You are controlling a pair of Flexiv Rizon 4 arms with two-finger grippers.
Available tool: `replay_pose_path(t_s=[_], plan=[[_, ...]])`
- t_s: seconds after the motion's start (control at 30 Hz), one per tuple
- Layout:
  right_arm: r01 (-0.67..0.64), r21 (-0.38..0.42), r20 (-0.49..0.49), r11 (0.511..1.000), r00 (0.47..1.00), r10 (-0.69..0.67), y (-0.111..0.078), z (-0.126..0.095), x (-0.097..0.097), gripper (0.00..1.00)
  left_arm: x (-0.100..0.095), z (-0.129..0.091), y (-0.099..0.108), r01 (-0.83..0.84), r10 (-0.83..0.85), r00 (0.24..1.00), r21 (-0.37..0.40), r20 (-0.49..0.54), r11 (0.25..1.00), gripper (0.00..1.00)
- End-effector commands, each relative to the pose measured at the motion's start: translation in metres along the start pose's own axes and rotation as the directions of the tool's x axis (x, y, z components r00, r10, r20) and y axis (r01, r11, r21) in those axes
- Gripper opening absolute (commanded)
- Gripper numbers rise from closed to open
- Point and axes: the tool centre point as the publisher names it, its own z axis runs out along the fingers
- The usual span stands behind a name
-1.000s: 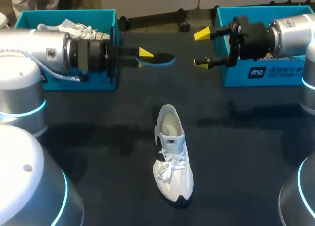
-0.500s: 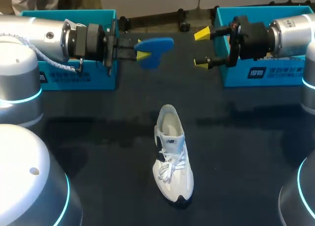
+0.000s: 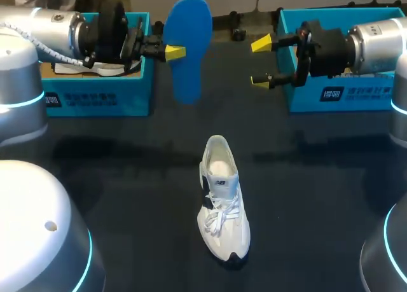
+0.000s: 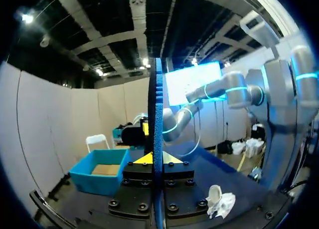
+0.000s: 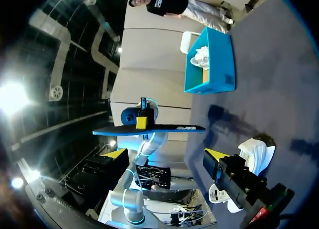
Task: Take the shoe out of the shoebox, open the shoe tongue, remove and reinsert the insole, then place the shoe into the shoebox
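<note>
Above the far middle of the table, between the two boxes, hangs the blue insole, pinched at one long edge between the yellow tips of our left gripper. It looks about upright, broad end up and narrow end down, with its flat face toward the head camera. Our left wrist view shows it edge-on: a thin foam sheet with a ribbed rim, likely to bend if pushed.

Below it, nearer to us and a little toward our right arm's side, the shoe stands on its sole on the bare tabletop. Its long axis runs far to near, with the heel and open mouth toward the insole and the dark-tipped toe toward us. It is a white, soft-sided trainer with loose laces, and the pale lining shows inside.

We judge that reinsertion turns on this mismatch: the insole's length stands up while the shoe's lies flat, so it must be tipped and fed toe-end first through the mouth.

Our right gripper hovers with fingers spread and empty, just beside the right shoebox and about as far from the shoe as the left. The left shoebox, teal card like its twin, holds another white shoe.
</note>
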Motion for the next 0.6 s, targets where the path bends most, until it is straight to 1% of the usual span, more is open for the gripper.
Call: replay_pose_path(t_s=[0.03,0.3,0.33,0.37,0.4,0.47,0.53,0.6], plan=[[0.001,0.0,0.001,1.0,1.0,-0.001,0.0,0.002,-0.001,1.0,-0.006,0.0,0.003,0.672,-0.649,0.735,0.082,-0.197,0.736,0.0],[0.001,0.0,0.001,1.0,1.0,-0.001,0.0,0.002,-0.001,1.0,-0.006,0.0,0.003,0.672,-0.649,0.735,0.082,-0.197,0.736,0.0],[0.001,0.0,0.001,1.0,1.0,-0.001,0.0,0.002,-0.001,1.0,-0.006,0.002,0.004,0.696,-0.675,0.713,0.078,-0.188,0.714,0.0],[0.001,0.0,0.001,1.0,1.0,-0.001,0.0,0.002,-0.001,1.0,-0.006,0.003,0.003,0.733,-0.71,0.678,0.101,-0.193,0.673,0.0],[0.001,0.0,0.001,1.0,1.0,-0.001,0.0,0.002,-0.001,1.0,-0.006,0.003,0.002,0.782,-0.757,0.621,0.09,-0.2,0.617,0.0],[0.001,0.0,0.001,1.0,1.0,-0.001,0.0,0.002,-0.001,1.0,-0.005,0.005,0.001,0.833,-0.814,0.553,0.074,-0.176,0.549,0.0],[0.001,0.0,0.001,1.0,1.0,-0.001,0.0,0.002,-0.001,1.0,-0.002,0.007,0.003,0.861,-0.845,0.508,0.074,-0.166,0.503,0.0],[0.001,0.0,0.001,1.0,1.0,-0.001,0.0,0.002,-0.001,1.0,0.001,0.01,0.005,0.909,-0.896,0.416,0.069,-0.159,0.41,0.0]])
